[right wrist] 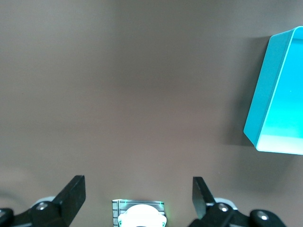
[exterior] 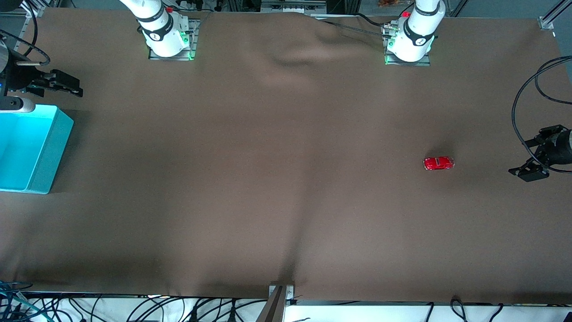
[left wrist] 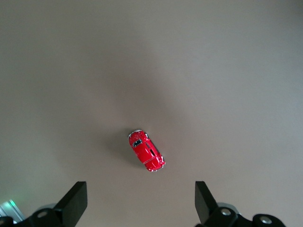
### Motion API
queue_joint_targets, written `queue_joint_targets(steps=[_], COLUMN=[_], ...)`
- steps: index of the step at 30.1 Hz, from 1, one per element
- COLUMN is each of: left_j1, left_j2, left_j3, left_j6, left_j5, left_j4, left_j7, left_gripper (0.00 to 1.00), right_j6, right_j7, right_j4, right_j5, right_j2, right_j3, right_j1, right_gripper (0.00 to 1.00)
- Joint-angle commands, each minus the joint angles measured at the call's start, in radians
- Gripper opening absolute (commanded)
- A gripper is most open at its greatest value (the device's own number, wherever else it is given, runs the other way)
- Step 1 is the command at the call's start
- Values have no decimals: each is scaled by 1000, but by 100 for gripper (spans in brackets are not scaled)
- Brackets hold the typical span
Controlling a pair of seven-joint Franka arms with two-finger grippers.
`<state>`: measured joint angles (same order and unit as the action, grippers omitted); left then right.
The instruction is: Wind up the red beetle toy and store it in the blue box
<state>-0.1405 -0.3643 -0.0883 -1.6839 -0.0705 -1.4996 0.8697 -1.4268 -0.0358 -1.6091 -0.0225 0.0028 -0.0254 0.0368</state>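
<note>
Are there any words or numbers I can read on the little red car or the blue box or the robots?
Red beetle toy: no words or numbers show.
Blue box: plain walls, no writing.
Right arm's base: small dark marks on the white shell, too small to read.
Left arm's base: the same kind of marks, too small to read.
Brown table cover: nothing written.

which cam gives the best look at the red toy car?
Left wrist view: the red toy car sits mid-frame, windows and trim visible. Front view shows it only as a small red shape on the table. Right wrist view doesn't show it.
</note>
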Motion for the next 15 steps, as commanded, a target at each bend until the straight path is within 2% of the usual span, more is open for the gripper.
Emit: queue_joint_targets(steps=[1, 9, 15], left_j1=[-17, -42, -34], left_j2=[-54, -146, -211], left_j3=[4, 2, 2], left_j6=[-19, -100, -161], left_j5=[-40, -196, -199], left_j4=[9, 9, 9], left_j7=[164, 290, 422], left_gripper=[100, 100, 100], right_j6=[26, 25, 26], right_j7=[-10, -36, -36], right_j4=[25, 25, 25], right_j5=[-19, -19, -20], right_j2=[8, 6, 6], right_j3=[-2, -2, -2], right_j1=[5, 5, 5], right_gripper=[100, 100, 100])
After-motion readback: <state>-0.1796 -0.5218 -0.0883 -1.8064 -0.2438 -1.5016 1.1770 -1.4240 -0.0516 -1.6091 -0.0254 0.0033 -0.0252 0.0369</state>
